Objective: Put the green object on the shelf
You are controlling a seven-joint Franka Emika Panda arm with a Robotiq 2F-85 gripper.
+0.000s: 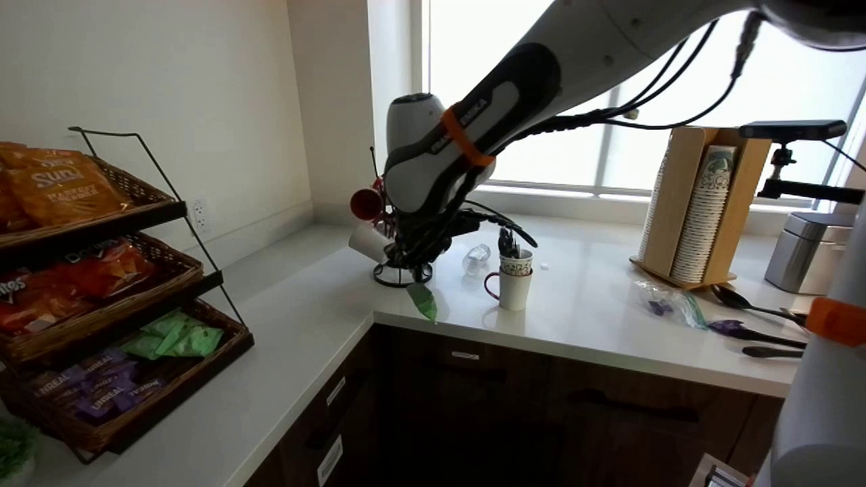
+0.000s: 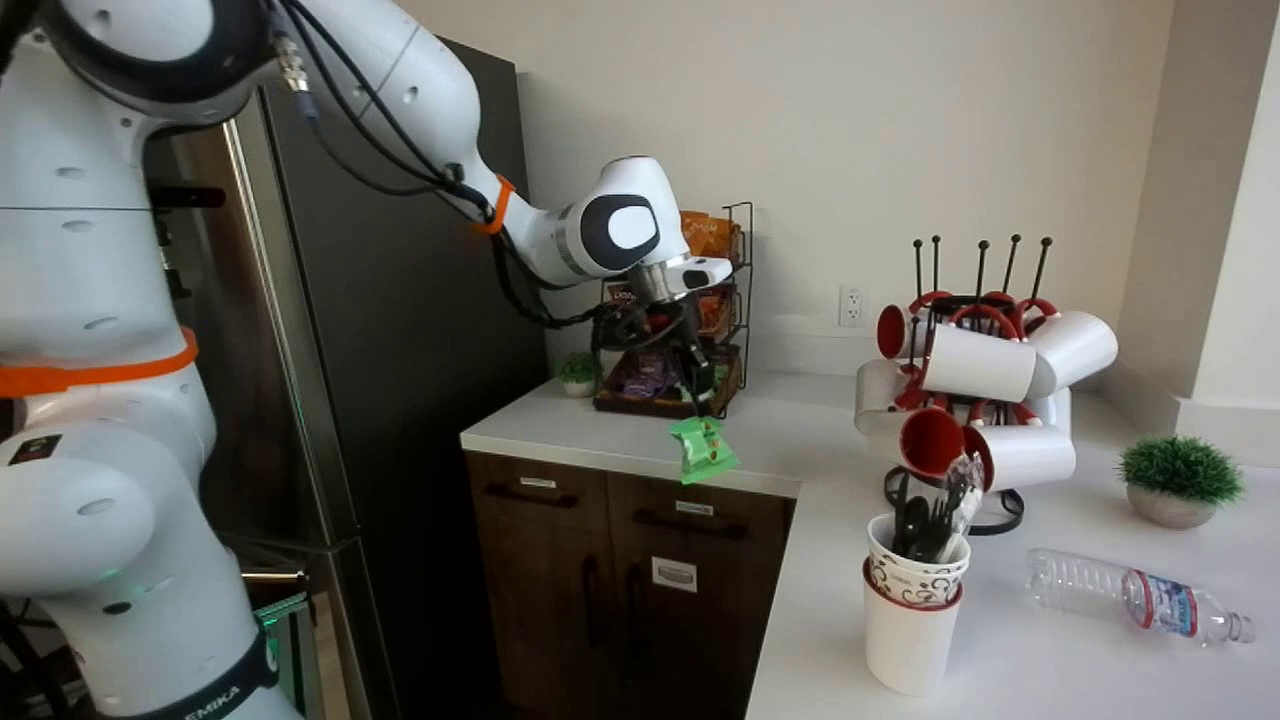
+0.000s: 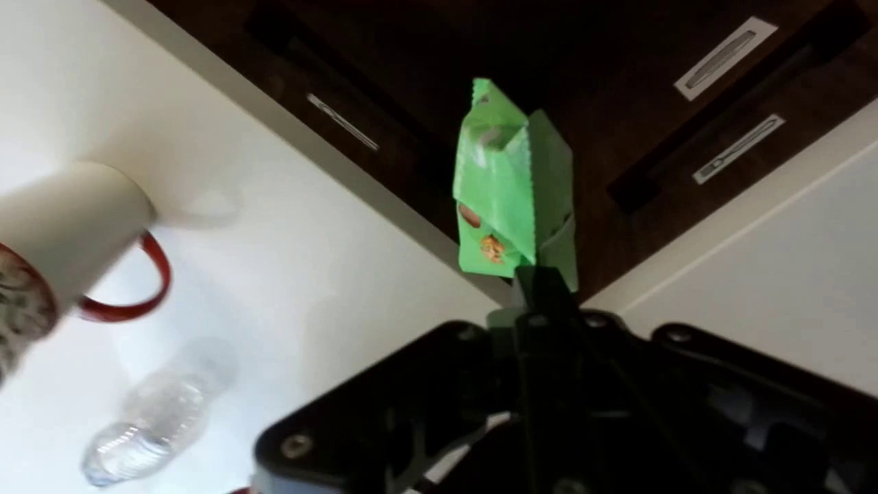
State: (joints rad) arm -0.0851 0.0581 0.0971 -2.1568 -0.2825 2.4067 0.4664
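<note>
The green packet (image 1: 423, 302) hangs in the air from my gripper (image 1: 415, 274) near the inner corner of the counter. It shows below the fingertips (image 2: 703, 410) in an exterior view (image 2: 705, 452). In the wrist view the crumpled packet (image 3: 495, 178) is pinched at one end between the closed fingers (image 3: 538, 274), over the dark drawers. The shelf (image 1: 186, 389) is a black wire rack with three slanted trays, apart from the gripper. Its bottom tray holds green and purple packets; red and orange bags fill the tiers above. The shelf (image 2: 640, 405) is partly hidden behind my gripper in an exterior view.
A mug tree (image 2: 980, 365) with white-and-red mugs stands on the counter. A mug (image 2: 905, 640) with stacked cups and cutlery is near it, beside a plastic bottle (image 2: 1130, 595). A cup dispenser (image 1: 690, 210) and black utensils (image 1: 758, 331) stand farther along. A dark fridge (image 2: 420, 300) adjoins the counter.
</note>
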